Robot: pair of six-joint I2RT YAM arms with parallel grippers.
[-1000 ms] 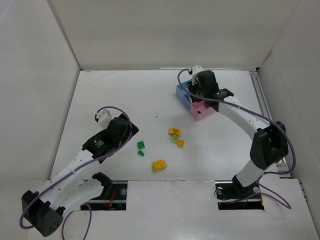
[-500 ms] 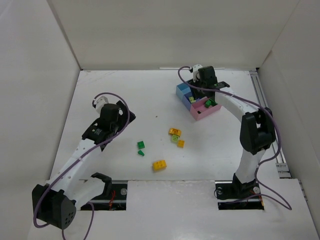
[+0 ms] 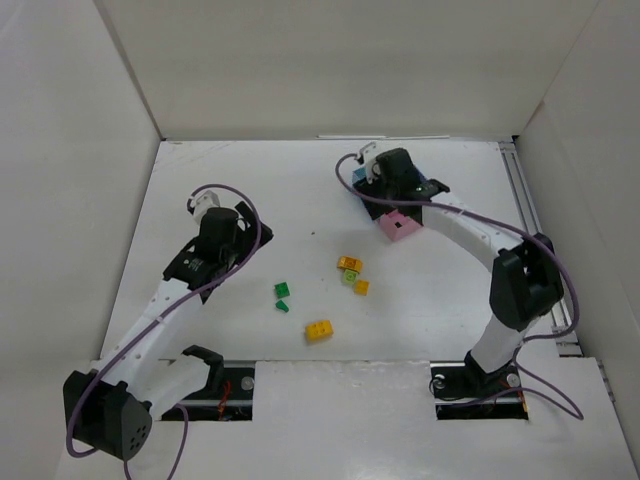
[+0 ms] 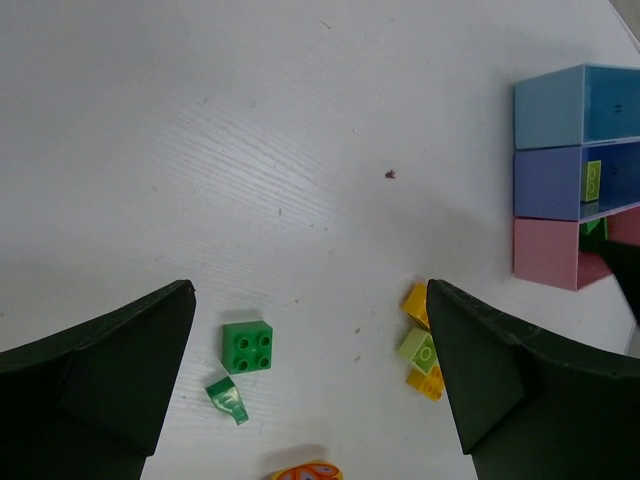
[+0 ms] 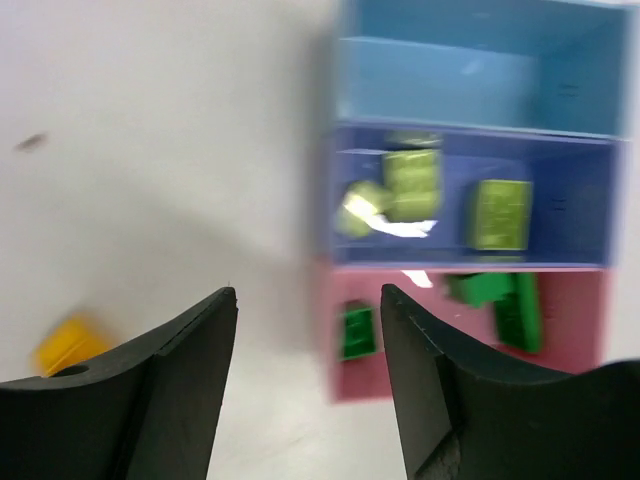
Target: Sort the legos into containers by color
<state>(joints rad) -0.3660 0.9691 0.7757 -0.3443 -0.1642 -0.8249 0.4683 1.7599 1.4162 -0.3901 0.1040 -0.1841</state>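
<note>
Three joined trays stand at the back right: light blue (image 5: 480, 80), dark blue (image 5: 570, 205) holding lime bricks (image 5: 500, 213), and pink (image 5: 580, 335) holding green bricks (image 5: 357, 332). In the top view the pink tray (image 3: 398, 226) and parts of the blue ones show past the arm. My right gripper (image 5: 308, 300) is open and empty over the pink tray's near corner; in the top view it (image 3: 392, 180) partly covers the blue trays. On the table lie a green brick (image 4: 247, 347), a green bit (image 4: 227, 398), orange-yellow bricks (image 3: 349, 264) with a lime one (image 4: 417, 348), and another orange-yellow brick (image 3: 319, 330). My left gripper (image 4: 310, 370) is open and empty, high above them.
White walls enclose the table on three sides. A metal rail (image 3: 530, 210) runs along the right edge. The left arm (image 3: 215, 245) hangs over the left middle of the table. The trays also show in the left wrist view (image 4: 575, 180).
My right gripper has turned a little over the trays, now partly covering the blue ones; the view is blurred by motion. The left arm rose and reached out earlier and now holds still.
</note>
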